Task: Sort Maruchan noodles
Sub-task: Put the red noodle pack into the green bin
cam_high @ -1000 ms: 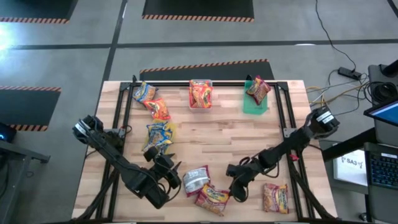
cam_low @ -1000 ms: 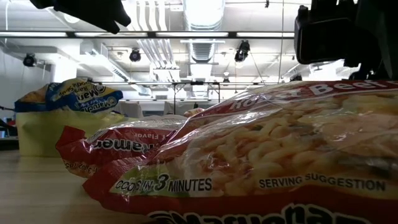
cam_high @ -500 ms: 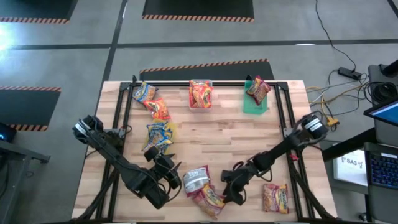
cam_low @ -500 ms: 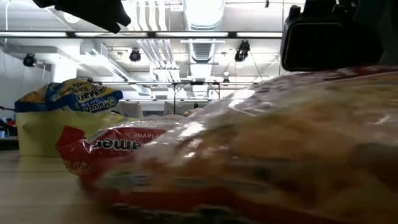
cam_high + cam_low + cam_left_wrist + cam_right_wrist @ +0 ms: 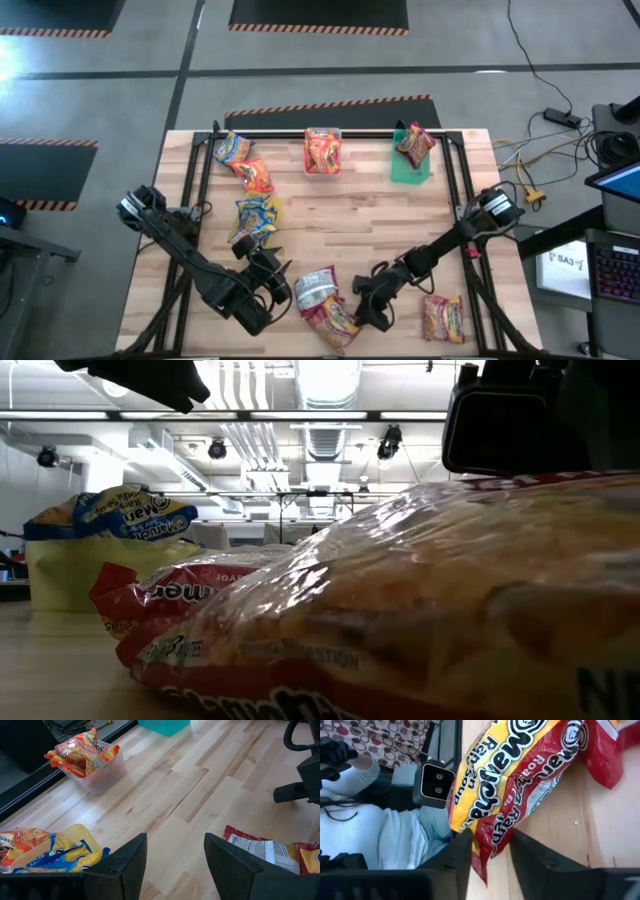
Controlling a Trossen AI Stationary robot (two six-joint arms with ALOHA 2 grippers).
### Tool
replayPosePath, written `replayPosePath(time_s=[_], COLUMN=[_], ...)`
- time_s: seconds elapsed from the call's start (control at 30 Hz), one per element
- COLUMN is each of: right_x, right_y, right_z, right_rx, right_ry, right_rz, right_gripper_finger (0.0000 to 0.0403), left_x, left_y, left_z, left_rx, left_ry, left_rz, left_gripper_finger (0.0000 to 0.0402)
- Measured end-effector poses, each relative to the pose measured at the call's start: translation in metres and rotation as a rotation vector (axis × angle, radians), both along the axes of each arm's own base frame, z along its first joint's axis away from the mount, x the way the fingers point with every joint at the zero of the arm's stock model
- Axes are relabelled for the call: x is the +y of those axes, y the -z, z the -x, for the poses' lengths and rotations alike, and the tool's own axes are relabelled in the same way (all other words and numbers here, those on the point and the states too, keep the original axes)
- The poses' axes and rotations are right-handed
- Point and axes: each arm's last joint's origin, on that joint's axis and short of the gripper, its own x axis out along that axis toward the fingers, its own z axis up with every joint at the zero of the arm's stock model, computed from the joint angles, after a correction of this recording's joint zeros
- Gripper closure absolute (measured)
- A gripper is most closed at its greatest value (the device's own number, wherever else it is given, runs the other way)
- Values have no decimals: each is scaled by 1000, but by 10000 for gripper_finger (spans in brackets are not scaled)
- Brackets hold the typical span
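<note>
Near the table's near edge lies a dark red Maruchan packet [image 5: 335, 322], and it fills the low view [image 5: 420, 610]. My right gripper [image 5: 366, 310] is at its right end and shut on it [image 5: 491, 851]. A silvery packet [image 5: 315, 288] lies just left of it, and another red packet [image 5: 442, 318] lies flat to the right. My left gripper [image 5: 268, 288] hovers open over bare wood [image 5: 175, 865], left of the silvery packet [image 5: 257, 851]. A yellow-and-blue packet [image 5: 255, 220] and two orange ones [image 5: 245, 163] lie on the left. My right gripper holds the dark red packet by its edge [image 5: 487, 840], pinched between the two fingers [image 5: 462, 852]. It comes from the table's right, slanting down. The held end is raised and the packet is tipped, with its far end [image 5: 170, 660] on the table by the silvery packet.
A clear tub [image 5: 322, 152] holding an orange packet and a green tub [image 5: 410, 160] holding a dark red packet stand at the far edge. A yellow tub [image 5: 70, 575] sits under the yellow-and-blue packet. The table's middle [image 5: 360, 225] is bare wood. A person in a light sleeve [image 5: 375, 830] is beyond the near edge.
My right gripper has moved toward the table's left edge and onto the dark red packet. The packet has slid a little to the left and tipped up at its right end, while its left end has stayed on the table.
</note>
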Motion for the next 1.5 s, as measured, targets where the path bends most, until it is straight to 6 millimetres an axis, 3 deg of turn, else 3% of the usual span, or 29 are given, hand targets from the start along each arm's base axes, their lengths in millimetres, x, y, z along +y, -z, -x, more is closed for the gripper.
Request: replayPosePath(time_s=[0.17,0.33,0.5,0.7,1.1,1.33,1.5], right_x=[1,2,2,-3,-40,-41,-41], right_y=[-1,-1,-6,-27,-60,-52,-43], right_z=[0,0,1,0,2,3,3], right_rx=[-7,10,19,-62,-69,-19,34], right_ry=[-26,-49,-47,-52,13,7,5], right_rz=[-2,-27,-55,-62,37,69,71], right_gripper_finger=[356,391,394,395,395,392,365], left_x=[0,0,0,0,1,1,-6], left_y=[0,0,0,0,0,0,5], left_z=[0,0,0,0,1,1,-3], left_rx=[3,4,4,4,10,12,60], left_ry=[0,0,0,0,0,0,47], left_rz=[-3,-4,-5,-5,-10,-7,101], left_gripper_finger=[221,221,221,221,221,221,221])
